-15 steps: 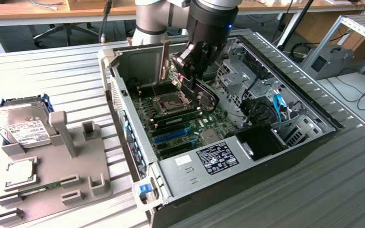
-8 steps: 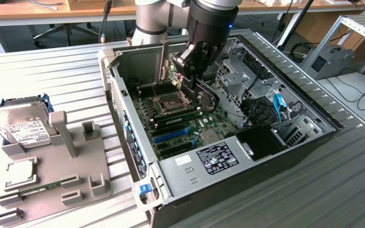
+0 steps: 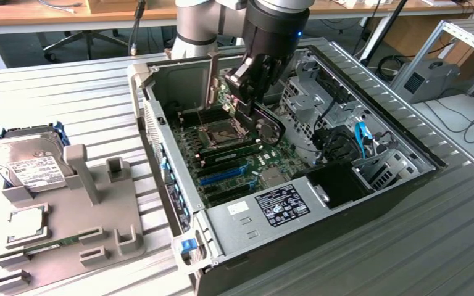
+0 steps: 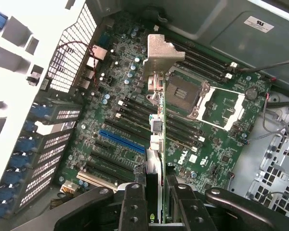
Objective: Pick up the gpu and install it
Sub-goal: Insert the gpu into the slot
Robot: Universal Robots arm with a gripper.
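Note:
My gripper (image 3: 249,83) is shut on the gpu (image 3: 263,122), a green card with a round black fan, and holds it on edge above the motherboard (image 3: 229,160) inside the open computer case (image 3: 385,145). Its silver end bracket (image 3: 214,74) points up toward the case's back wall. In the wrist view the gpu (image 4: 156,139) runs edge-on away from my gripper (image 4: 157,211), clamped between the two black fingers (image 4: 134,207), with its bracket (image 4: 160,54) at the far end. It hovers clear of the board, near the blue slot (image 4: 121,140) and the black slots beside it.
An open CPU socket (image 4: 185,94) lies beside the card. On the exterior view's left, a grey holder (image 3: 81,203) carries a silver hard drive (image 3: 27,163) with a white label, a RAM stick (image 3: 52,243) and a chip (image 3: 27,222). Cables and drive cages (image 3: 352,139) crowd the case's right.

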